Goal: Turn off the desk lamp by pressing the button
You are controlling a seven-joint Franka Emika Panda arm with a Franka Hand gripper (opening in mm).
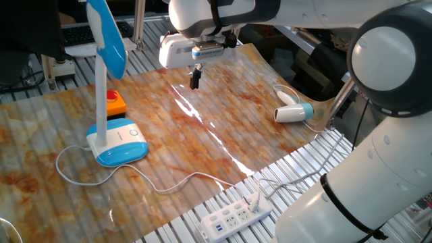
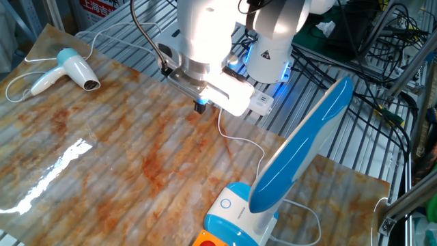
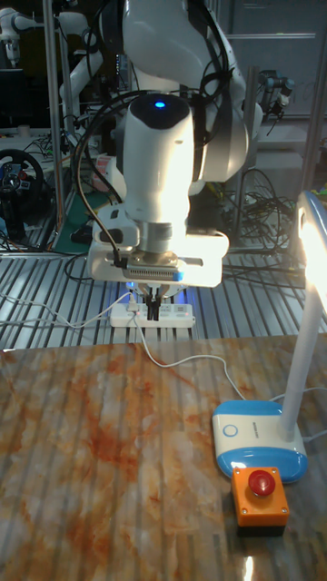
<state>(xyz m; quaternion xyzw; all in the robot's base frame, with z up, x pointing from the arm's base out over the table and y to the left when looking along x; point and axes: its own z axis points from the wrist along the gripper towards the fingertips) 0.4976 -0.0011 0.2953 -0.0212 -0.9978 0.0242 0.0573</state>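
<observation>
The desk lamp stands at the left of the marbled table top, with its blue-rimmed base point(image 1: 119, 144) point(image 2: 235, 215) point(image 3: 259, 440) under a long blue head point(image 1: 108, 32) point(image 2: 300, 150). In the tall fixed view the head point(image 3: 313, 245) glows. The button point(image 1: 133, 133) point(image 2: 226, 203) point(image 3: 229, 430) is a small pale ring on the white base plate. My gripper point(image 1: 195, 79) point(image 2: 199, 106) point(image 3: 152, 309) hangs above the far side of the table, well away from the lamp. Its dark fingers point down and are pressed together, with nothing held.
A red round button on an orange box point(image 1: 115, 101) point(image 3: 262, 495) sits right beside the lamp base. A white-and-blue hair dryer point(image 1: 294, 112) point(image 2: 72, 70) lies at the other end. The lamp's white cord point(image 1: 169, 183) runs to a power strip point(image 1: 233, 217) at the table edge.
</observation>
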